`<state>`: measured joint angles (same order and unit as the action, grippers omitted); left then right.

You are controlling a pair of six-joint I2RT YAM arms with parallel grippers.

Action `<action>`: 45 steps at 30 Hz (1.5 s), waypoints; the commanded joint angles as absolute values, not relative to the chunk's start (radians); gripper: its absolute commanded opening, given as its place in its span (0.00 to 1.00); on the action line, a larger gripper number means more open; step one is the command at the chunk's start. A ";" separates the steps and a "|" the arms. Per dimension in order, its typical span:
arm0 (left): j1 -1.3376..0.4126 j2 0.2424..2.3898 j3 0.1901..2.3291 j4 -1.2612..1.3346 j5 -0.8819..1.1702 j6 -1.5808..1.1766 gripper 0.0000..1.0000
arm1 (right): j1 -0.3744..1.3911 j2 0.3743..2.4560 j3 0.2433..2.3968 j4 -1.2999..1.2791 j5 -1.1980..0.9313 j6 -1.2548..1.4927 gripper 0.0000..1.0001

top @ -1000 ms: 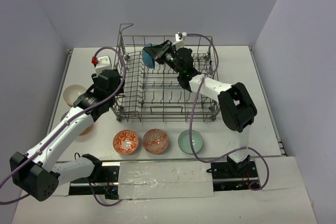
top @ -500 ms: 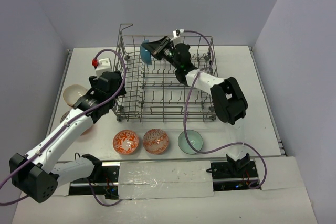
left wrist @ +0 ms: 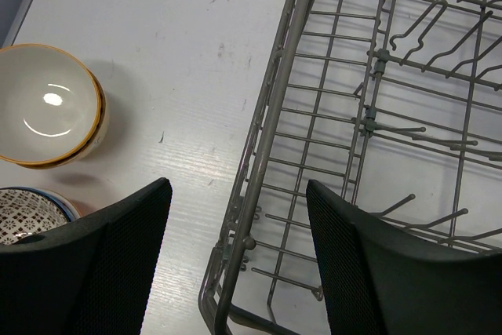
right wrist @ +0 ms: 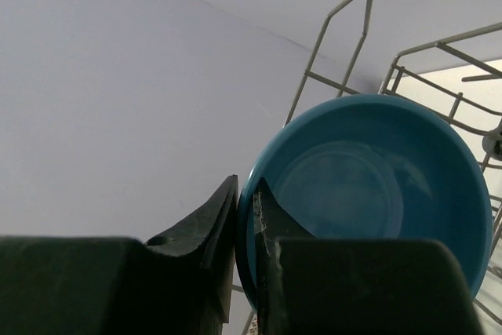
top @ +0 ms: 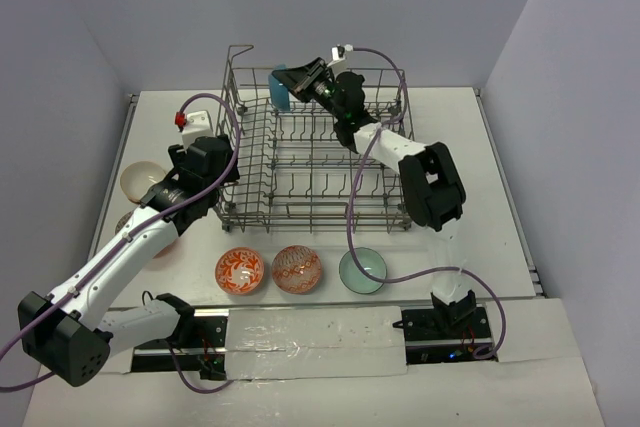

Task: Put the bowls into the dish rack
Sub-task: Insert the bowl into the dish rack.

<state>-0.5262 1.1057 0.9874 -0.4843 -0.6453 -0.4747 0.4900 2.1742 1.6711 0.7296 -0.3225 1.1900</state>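
— How does the teal-blue bowl (right wrist: pixel 369 194) look?
— Glossy and smooth inside, tipped on edge at the far-left corner of the grey wire dish rack (top: pixel 300 209). The right end effector (right wrist: pixel 245 194) pinches its rim; the left end effector (left wrist: pixel 235 192) is spread wide over the rack's left wall.

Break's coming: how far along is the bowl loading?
Done: no bowl looks seated in the dish rack yet. In hand: the right hand grips a teal bowl by its rim at the rack's far side; the left hand is open, empty. Left, at least: orange-red bowl, second patterned bowl and pale green bowl before the rack, white bowl and blue-white bowl at its left.
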 commanded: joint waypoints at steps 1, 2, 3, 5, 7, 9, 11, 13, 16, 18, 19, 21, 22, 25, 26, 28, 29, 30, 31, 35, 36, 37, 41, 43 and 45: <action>-0.531 1.092 0.989 -0.471 -0.666 -0.472 0.75 | 0.485 2.195 1.749 0.758 -0.334 1.198 0.00; -0.531 1.092 0.988 -0.469 -0.661 -0.472 0.75 | 0.485 2.200 1.752 0.755 -0.334 1.197 0.00; -0.531 1.092 0.988 -0.469 -0.660 -0.469 0.75 | 0.485 2.203 1.756 0.750 -0.334 1.197 0.00; -0.531 1.092 0.989 -0.469 -0.661 -0.469 0.75 | 0.485 2.212 1.758 0.747 -0.333 1.198 0.00; -0.531 1.094 0.988 -0.468 -0.658 -0.469 0.75 | 0.485 2.221 1.753 0.749 -0.333 1.197 0.00; -0.531 1.094 0.989 -0.469 -0.657 -0.469 0.75 | 0.485 2.226 1.749 0.749 -0.330 1.197 0.00; -0.531 1.094 0.989 -0.469 -0.657 -0.468 0.75 | 0.483 2.237 1.749 0.747 -0.330 1.193 0.00; -0.531 1.095 0.989 -0.468 -0.658 -0.468 0.75 | 0.485 2.252 1.753 0.746 -0.330 1.196 0.00; -0.531 1.095 0.988 -0.469 -0.658 -0.468 0.75 | 0.486 2.272 1.761 0.747 -0.330 1.197 0.00; -0.531 1.095 0.988 -0.468 -0.657 -0.466 0.75 | 0.485 2.287 1.772 0.744 -0.333 1.197 0.00; -0.531 1.097 0.988 -0.468 -0.657 -0.468 0.75 | 0.485 2.293 1.775 0.745 -0.333 1.198 0.00; -0.531 1.097 0.988 -0.468 -0.657 -0.466 0.75 | 0.485 2.307 1.789 0.742 -0.334 1.198 0.00; -0.531 1.097 0.988 -0.468 -0.657 -0.465 0.75 | 0.485 2.312 1.793 0.742 -0.334 1.198 0.00; -0.531 1.097 0.988 -0.468 -0.657 -0.465 0.75 | 0.483 2.325 1.802 0.744 -0.333 1.195 0.00; -0.531 1.097 0.988 -0.468 -0.654 -0.465 0.75 | 0.483 2.329 1.804 0.745 -0.333 1.195 0.00; -0.531 1.097 0.988 -0.466 -0.653 -0.465 0.75 | 0.479 2.330 1.802 0.747 -0.334 1.195 0.00; -0.531 1.098 0.988 -0.468 -0.652 -0.465 0.75 | 0.479 2.330 1.801 0.749 -0.333 1.196 0.00; -0.531 1.098 0.989 -0.469 -0.650 -0.465 0.75 | 0.476 2.327 1.796 0.750 -0.333 1.197 0.00; -0.531 1.098 0.989 -0.469 -0.650 -0.465 0.75 | 0.474 2.324 1.784 0.753 -0.330 1.197 0.00; -0.531 1.101 0.989 -0.469 -0.644 -0.463 0.75 | 0.472 2.298 1.746 0.762 -0.324 1.183 0.00; -0.531 1.103 0.991 -0.469 -0.644 -0.463 0.75 | 0.472 2.290 1.735 0.767 -0.321 1.178 0.00; -0.531 1.103 0.991 -0.469 -0.644 -0.463 0.75 | 0.471 2.284 1.712 0.773 -0.319 1.177 0.00; -0.531 1.098 0.989 -0.469 -0.643 -0.463 0.75 | 0.468 2.260 1.668 0.788 -0.311 1.163 0.00; -0.531 1.097 0.988 -0.468 -0.641 -0.462 0.75 | 0.466 2.255 1.643 0.807 -0.310 1.166 0.00; -0.531 1.100 0.989 -0.469 -0.644 -0.463 0.75 | 0.463 2.253 1.632 0.822 -0.310 1.172 0.00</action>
<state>-0.5270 1.1061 0.9874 -0.4839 -0.6441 -0.4721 0.4683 2.3058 1.6638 0.7944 -0.3042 1.1885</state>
